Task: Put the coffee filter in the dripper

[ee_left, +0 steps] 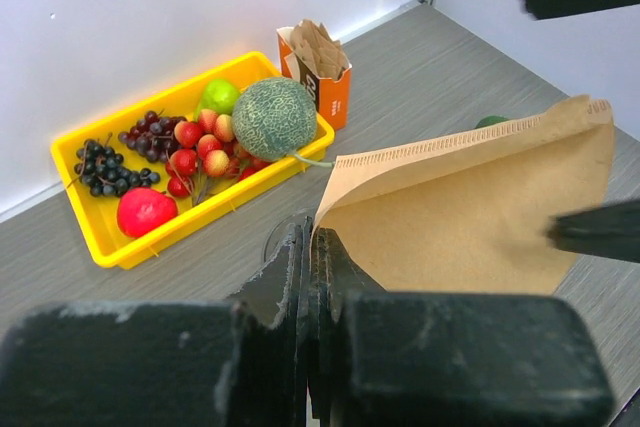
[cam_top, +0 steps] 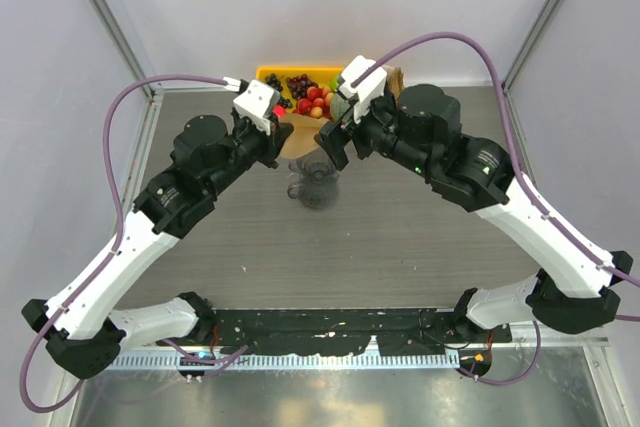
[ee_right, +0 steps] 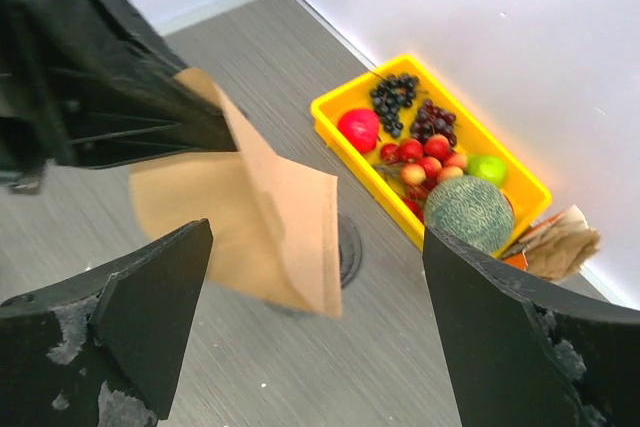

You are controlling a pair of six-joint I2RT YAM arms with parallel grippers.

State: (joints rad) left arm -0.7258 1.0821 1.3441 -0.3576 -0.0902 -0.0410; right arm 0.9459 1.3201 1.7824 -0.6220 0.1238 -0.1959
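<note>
The coffee filter (ee_left: pixel 470 217) is a tan paper fan. My left gripper (ee_left: pixel 315 232) is shut on its seamed edge and holds it in the air. In the top view the left gripper (cam_top: pixel 280 142) and the filter (cam_top: pixel 300 139) hang just behind the dripper (cam_top: pixel 315 182), a smoky clear ribbed cup standing upright on a clear glass pot. My right gripper (ee_right: pixel 318 237) is open, its jaws wide apart on either side of the filter (ee_right: pixel 260 217) without touching it. The dripper's rim (ee_right: pixel 350 247) shows below the filter. The right gripper (cam_top: pixel 332 142) faces the left one.
A yellow tray (ee_left: pixel 90 237) of fruit with a green melon (ee_left: pixel 273 117) stands at the back wall. An orange box of brown papers (ee_left: pixel 330 87) stands beside it. The walls rise close behind the tray.
</note>
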